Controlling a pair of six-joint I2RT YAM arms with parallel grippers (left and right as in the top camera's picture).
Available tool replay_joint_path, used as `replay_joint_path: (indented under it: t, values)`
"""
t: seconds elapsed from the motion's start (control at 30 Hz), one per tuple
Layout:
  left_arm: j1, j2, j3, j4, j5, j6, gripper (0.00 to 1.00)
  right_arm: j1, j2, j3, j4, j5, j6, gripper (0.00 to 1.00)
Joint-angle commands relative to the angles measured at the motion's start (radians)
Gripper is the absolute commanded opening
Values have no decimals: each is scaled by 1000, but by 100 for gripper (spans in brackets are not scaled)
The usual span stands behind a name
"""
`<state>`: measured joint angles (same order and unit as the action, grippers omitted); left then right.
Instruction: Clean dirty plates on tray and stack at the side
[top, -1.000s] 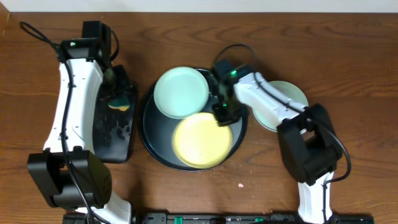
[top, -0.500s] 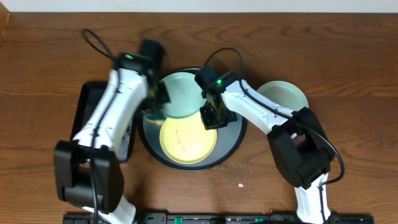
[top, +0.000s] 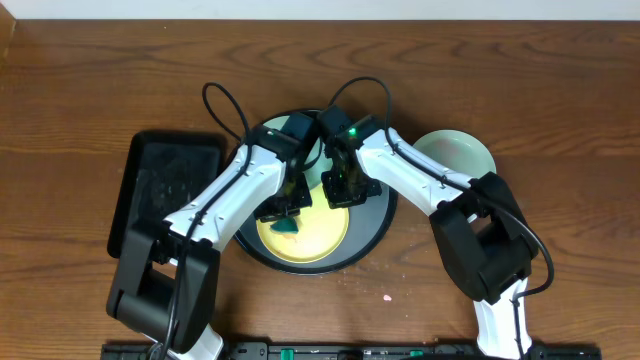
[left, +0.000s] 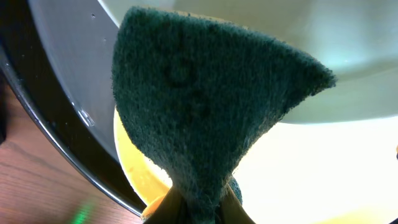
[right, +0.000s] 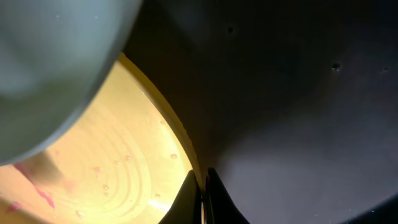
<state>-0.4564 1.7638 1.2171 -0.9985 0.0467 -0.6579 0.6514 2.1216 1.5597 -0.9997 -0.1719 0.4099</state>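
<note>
The left gripper (top: 285, 213) clamps a green sponge (left: 205, 112) over the yellow plate (top: 322, 236) on the tray (top: 373, 228) — the right gripper (right: 202, 186) pinches that plate's rim.

No readable text, labels or numbers appear anywhere; faint marks, if any, are too blurred.
</note>
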Motion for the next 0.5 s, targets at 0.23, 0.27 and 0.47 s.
replay_joint_path:
  t: [0.23,0.27,0.47]
  values:
    - [135,-150,71,-13,-5,131,7,-56,12,86,3,-38,-71,57]
    - [155,-178,77,-13,-5,140,7,-63,12,98,13,-38,-75,61]
    - [319,-328,84,0,-6,153,7,-103,17,122,191,-36,-74,66]
